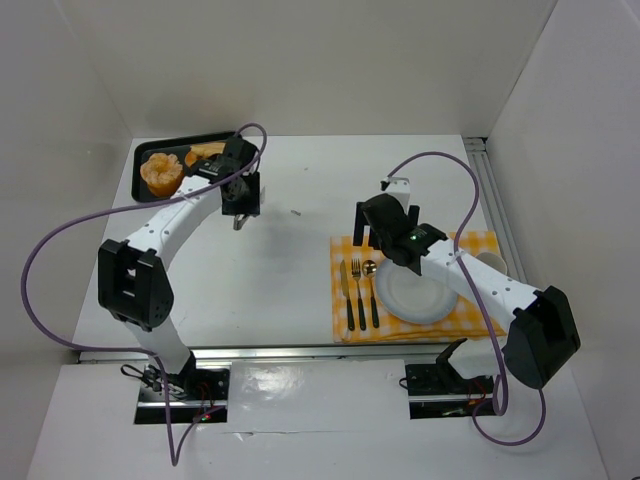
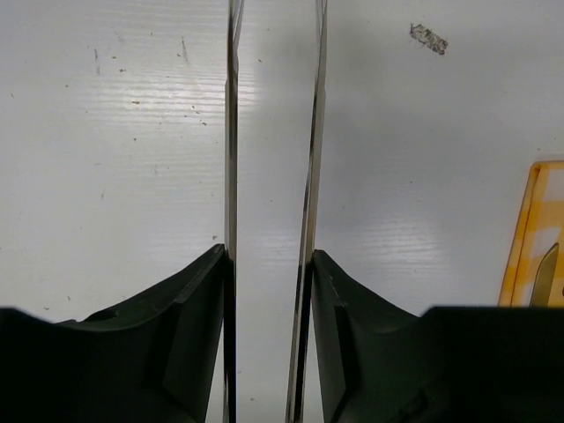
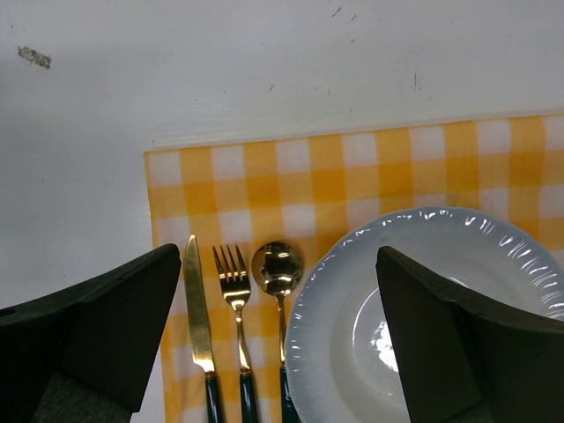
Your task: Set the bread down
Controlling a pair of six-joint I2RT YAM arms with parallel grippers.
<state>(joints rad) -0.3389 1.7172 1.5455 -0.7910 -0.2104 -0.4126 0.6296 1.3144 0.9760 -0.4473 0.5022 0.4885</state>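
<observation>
- The bread (image 1: pixel 160 172) sat far left in the black tray (image 1: pixel 138 160) at the back corner of the table (image 1: pixel 290 280). It was a round, ridged, orange-tan piece, with a flatter golden piece just beside it.
- The left arm stretched up from its base and bent toward the tray, wrist camera aimed down at bare tabletop.
- The left gripper (image 1: pixel 241 203) hung just right of the tray, clear of the bread. Its black fingers were clamped on what looked like metal tongs (image 2: pixel 231 132), the thin blades a narrow gap apart with nothing between them.
- Over to the right, the right arm folded back across the yellow checked placemat (image 3: pixel 352 167).
- The right gripper (image 3: pixel 278 256) hovered with fingers spread wide, empty, above the knife (image 3: pixel 198 308), fork (image 3: pixel 233 291), spoon (image 3: pixel 276 264) and white plate (image 3: pixel 328 308).
</observation>
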